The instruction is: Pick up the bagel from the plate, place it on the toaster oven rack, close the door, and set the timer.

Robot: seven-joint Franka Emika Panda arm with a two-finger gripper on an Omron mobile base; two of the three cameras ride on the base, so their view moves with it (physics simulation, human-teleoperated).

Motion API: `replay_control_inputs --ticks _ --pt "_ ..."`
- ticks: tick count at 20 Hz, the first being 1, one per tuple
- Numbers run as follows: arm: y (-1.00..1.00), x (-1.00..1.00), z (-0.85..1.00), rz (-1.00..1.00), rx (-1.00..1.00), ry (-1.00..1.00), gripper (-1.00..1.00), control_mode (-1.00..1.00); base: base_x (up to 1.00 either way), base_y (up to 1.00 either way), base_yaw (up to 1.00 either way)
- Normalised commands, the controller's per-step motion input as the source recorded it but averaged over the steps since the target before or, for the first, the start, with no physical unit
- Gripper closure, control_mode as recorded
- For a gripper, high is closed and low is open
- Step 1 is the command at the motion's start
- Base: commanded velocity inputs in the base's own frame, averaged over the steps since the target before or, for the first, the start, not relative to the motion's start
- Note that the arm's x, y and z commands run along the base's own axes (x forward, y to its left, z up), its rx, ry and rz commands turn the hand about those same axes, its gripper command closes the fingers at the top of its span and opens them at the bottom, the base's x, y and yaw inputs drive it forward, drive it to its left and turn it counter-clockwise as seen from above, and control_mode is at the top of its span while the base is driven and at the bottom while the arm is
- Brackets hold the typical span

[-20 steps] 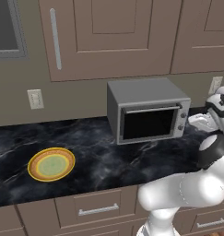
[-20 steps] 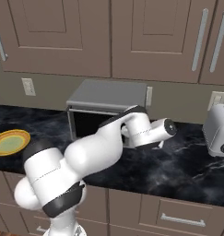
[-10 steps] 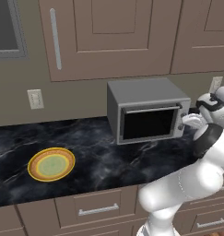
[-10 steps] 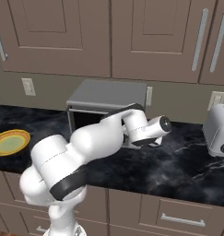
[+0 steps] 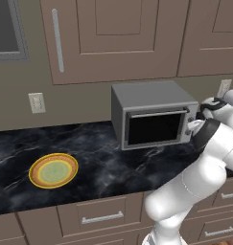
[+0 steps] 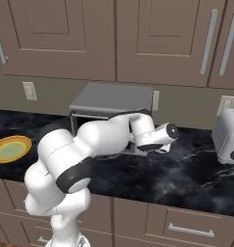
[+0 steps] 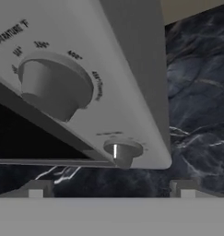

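Where cabinets hang, dark marble counter runs.

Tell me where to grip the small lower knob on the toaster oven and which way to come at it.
Grip the small lower knob by its round rim, one finger either side. It stands out from the toaster oven's grey control panel, so come straight at the front; the open gripper already faces it.

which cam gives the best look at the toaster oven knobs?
Hand view: the big temperature knob and a smaller knob show close up. Left base view shows them as tiny dots beside the door; in the right base view the arm covers them.
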Motion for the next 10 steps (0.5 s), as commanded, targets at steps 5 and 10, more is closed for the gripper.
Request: replay_control_inputs --ticks 5,10 --pt "-0.01 0.20 -0.09 0.00 -0.03 0.00 -1.00 -1.00 0.00 0.00 0.00" --pt "0.00 0.22 -0.15 0.00 -0.03 0.00 -1.00 -1.00 0.00 0.00 0.00"
